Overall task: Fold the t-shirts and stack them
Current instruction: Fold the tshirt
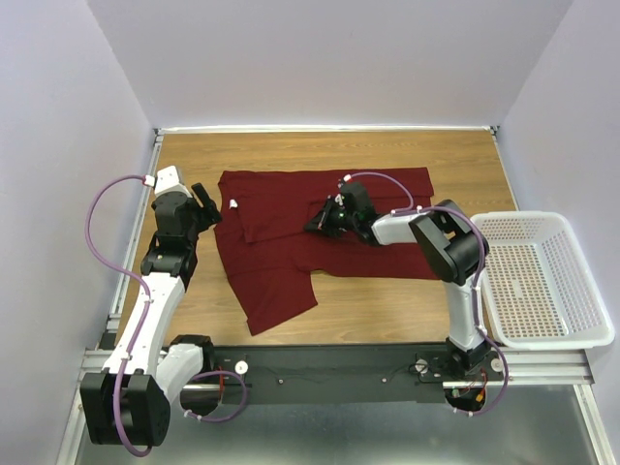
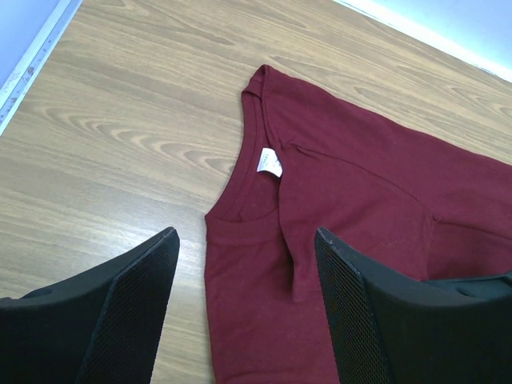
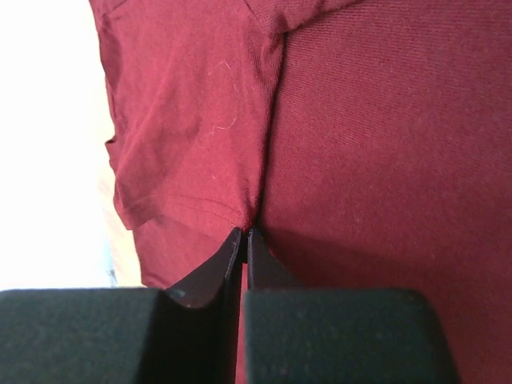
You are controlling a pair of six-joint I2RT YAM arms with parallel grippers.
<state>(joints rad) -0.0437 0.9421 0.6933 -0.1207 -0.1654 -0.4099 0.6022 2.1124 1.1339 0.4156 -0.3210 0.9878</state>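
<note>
Left gripper (image 1: 205,203): hovering wide open, holding nothing, just off the collar end of plain dark-red soft cloth short-sleeved t-shirt (image 1: 281,262), lying flat, lengthwise left-to-right across wooden table (image 1: 387,155). Right gripper (image 3: 244,236): clamping near-shut, pinching a cloth fold mid-shirt.

1. A wooden worktop (image 1: 387,155), light brown with visible grain, fills the middle of the view.
2. A white plastic mesh basket (image 1: 542,291) sits at the worktop's right side, toward the near edge.
3. Plain pale lavender walls (image 1: 329,58) enclose the worktop at left, back and right.
</note>
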